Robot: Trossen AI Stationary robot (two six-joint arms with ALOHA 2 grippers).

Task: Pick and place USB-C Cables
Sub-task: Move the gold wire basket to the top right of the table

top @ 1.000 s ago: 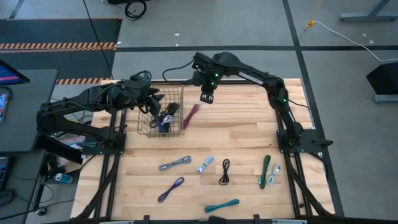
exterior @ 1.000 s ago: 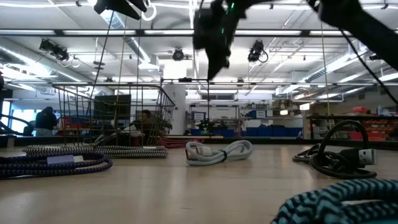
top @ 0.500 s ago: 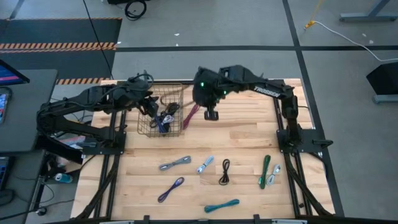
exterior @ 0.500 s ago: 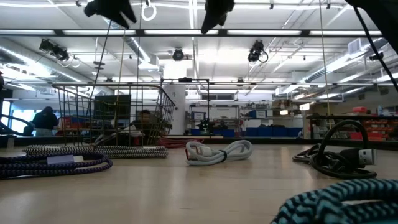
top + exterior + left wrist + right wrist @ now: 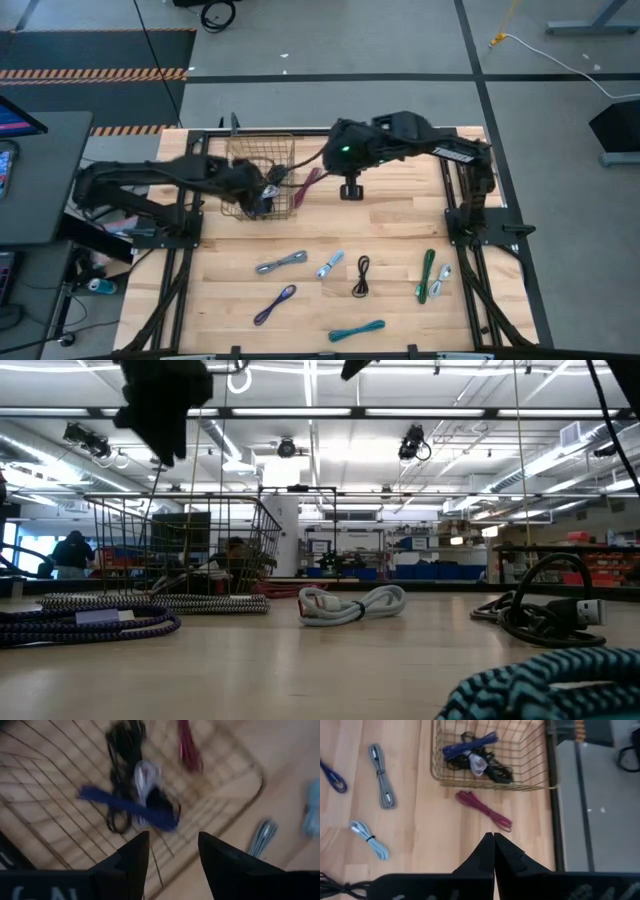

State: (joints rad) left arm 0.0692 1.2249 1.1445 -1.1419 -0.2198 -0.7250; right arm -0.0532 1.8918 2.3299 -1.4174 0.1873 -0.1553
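The wire mesh basket [image 5: 245, 160] stands near the table's far edge and holds blue, black and grey USB-C cables [image 5: 137, 800]. My left gripper [image 5: 172, 837] hangs open above the basket's inside [image 5: 268, 190], touching nothing. A maroon cable [image 5: 485, 810] lies flat on the wood just right of the basket [image 5: 308, 184]. My right gripper [image 5: 493, 836] is shut and empty, held above the table right of that cable [image 5: 350, 189]. Grey [image 5: 281, 262], pale blue [image 5: 330, 264], black [image 5: 362, 275], green [image 5: 428, 275], purple [image 5: 275, 303] and teal [image 5: 357, 329] cables lie nearer the near edge.
Bare wood lies between the basket and the row of loose cables. Black arm mounts [image 5: 480, 225] stand at the table's left and right sides. In the low view the basket [image 5: 185, 545] is at the left, and a person [image 5: 75, 552] shows far off in the room behind.
My left gripper has swung from the basket's far left side toward the near edge and come down over the basket's inside. My right gripper has moved toward the near edge and a little right, away from the basket's far corner, and has risen. No cable has moved.
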